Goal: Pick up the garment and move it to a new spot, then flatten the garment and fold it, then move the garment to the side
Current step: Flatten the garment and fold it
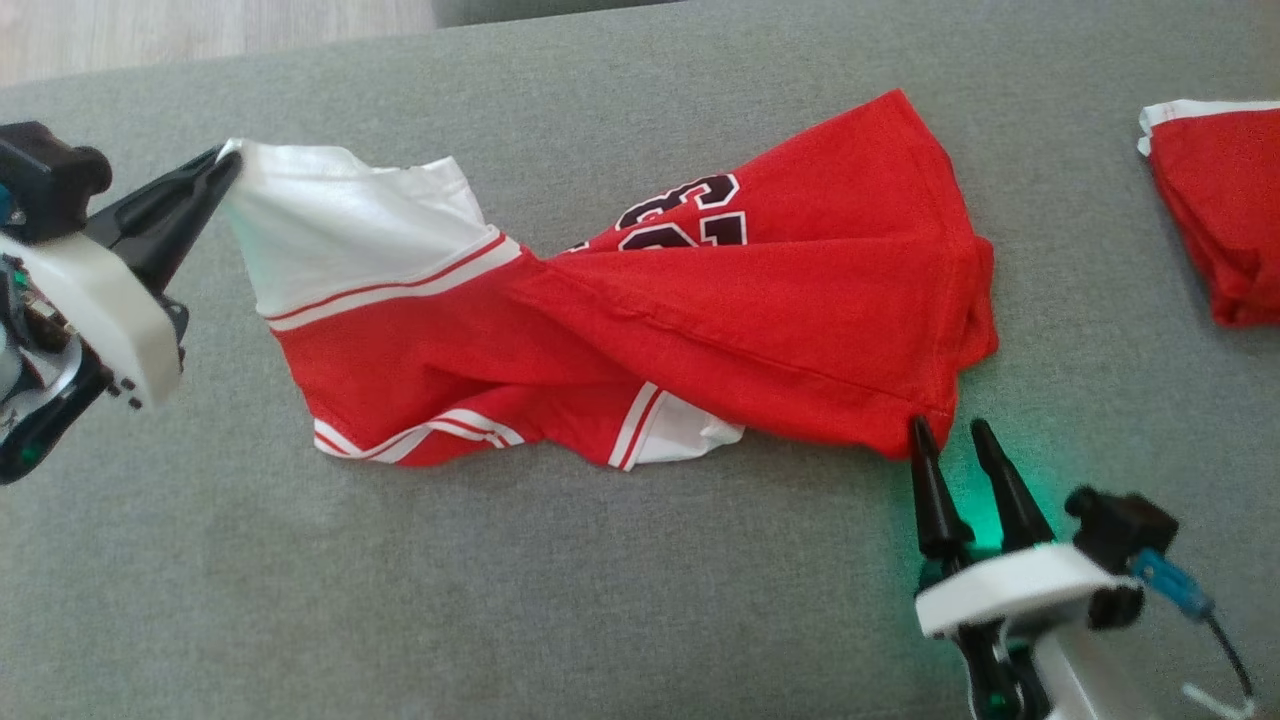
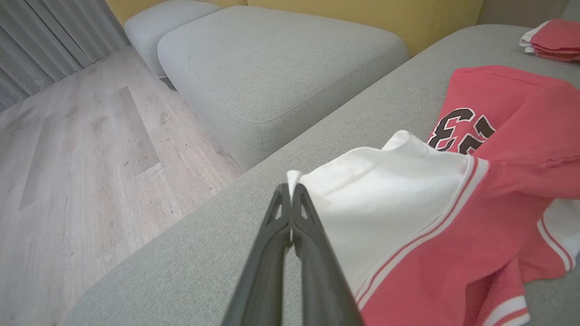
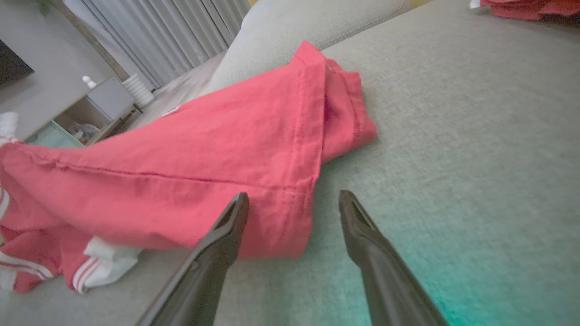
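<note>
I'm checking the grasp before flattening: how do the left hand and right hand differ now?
The left hand is shut, pinching the white sleeve of the jersey; the right hand is open, holding nothing. The left hand is at the sleeve end; the right hand is by the red hem corner. Both have dark fingers.

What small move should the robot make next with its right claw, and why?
Probably ease the open right claw forward onto the near hem corner of the jersey and close. The left claw pinches the white sleeve, and that corner lies ungripped at the right claw's tips.
</note>
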Tool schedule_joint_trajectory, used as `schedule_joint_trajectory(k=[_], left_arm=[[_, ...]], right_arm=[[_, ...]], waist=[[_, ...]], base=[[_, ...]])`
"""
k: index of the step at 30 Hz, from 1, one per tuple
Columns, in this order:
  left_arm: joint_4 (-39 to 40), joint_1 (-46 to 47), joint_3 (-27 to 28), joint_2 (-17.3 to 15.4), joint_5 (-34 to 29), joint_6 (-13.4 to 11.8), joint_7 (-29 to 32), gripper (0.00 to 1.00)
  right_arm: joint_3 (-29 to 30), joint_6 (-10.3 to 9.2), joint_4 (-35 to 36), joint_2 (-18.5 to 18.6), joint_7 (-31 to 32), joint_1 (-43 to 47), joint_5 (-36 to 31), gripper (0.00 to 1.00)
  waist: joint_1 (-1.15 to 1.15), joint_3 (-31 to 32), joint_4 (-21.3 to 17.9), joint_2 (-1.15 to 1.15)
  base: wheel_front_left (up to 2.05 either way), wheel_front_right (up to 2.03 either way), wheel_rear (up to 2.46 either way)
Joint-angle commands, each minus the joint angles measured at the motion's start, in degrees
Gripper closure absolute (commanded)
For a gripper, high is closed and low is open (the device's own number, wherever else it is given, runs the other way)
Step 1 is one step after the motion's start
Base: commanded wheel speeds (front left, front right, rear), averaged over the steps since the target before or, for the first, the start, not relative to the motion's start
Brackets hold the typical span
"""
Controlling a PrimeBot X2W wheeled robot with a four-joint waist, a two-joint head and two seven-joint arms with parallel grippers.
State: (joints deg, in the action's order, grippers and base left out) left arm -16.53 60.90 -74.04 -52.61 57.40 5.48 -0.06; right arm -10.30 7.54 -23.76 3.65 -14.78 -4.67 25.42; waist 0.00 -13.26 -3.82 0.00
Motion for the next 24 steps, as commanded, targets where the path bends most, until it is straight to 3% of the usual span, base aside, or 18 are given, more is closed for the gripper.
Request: schedule_joint_trajectory(k=[1,14,17,19,20,22,24], left_arm=[[0.1,3.9,3.3,-2.2,-0.5,-0.2,0.2,1.0],[-0.8,4.8,2.9,-1.0,-1.1,0.4,0.8,1.0],[-1.0,4.5,2.8,-1.0,-1.0,0.5,0.7,1.0],[-1.3,4.4,2.8,-0.9,-0.9,0.5,0.6,1.0],[-1.4,4.3,2.8,-0.8,-0.8,0.5,0.5,1.0],[-1.5,4.2,2.7,-0.6,-0.7,0.6,0.4,1.0],[-1.7,4.1,2.7,-0.5,-0.6,0.6,0.2,1.0]], right_arm=[[-2.4,-0.05,0.4,0.1,-0.2,-3.0,2.8,0.0],[-10.3,-0.05,-2.1,5.7,2.1,-6.4,22.9,0.0],[-11.9,-0.05,-1.1,6.8,2.5,-5.7,25.9,0.09],[-12.7,-0.05,-0.5,7.4,2.6,-5.4,27.6,0.27],[-13.3,-0.05,-0.2,7.7,2.9,-5.2,28.5,0.31],[-14.3,-0.05,0.4,8.3,3.2,-4.9,29.9,0.31],[-15.0,-0.05,0.9,8.9,3.3,-4.8,31.1,0.4]], waist=[[0.0,-0.2,0.1,0.0],[0.0,-0.2,1.4,0.0],[0.0,0.0,1.5,0.0],[0.0,0.2,1.6,0.0],[0.0,0.3,1.7,0.0],[0.0,0.5,1.8,0.0],[0.0,0.6,1.9,0.0]], base=[[0.0,0.0,0.0],[0.0,0.0,0.0],[0.0,0.0,0.0],[0.0,0.0,0.0],[0.0,0.0,0.0],[0.0,0.0,0.0],[0.0,0.0,0.0]])
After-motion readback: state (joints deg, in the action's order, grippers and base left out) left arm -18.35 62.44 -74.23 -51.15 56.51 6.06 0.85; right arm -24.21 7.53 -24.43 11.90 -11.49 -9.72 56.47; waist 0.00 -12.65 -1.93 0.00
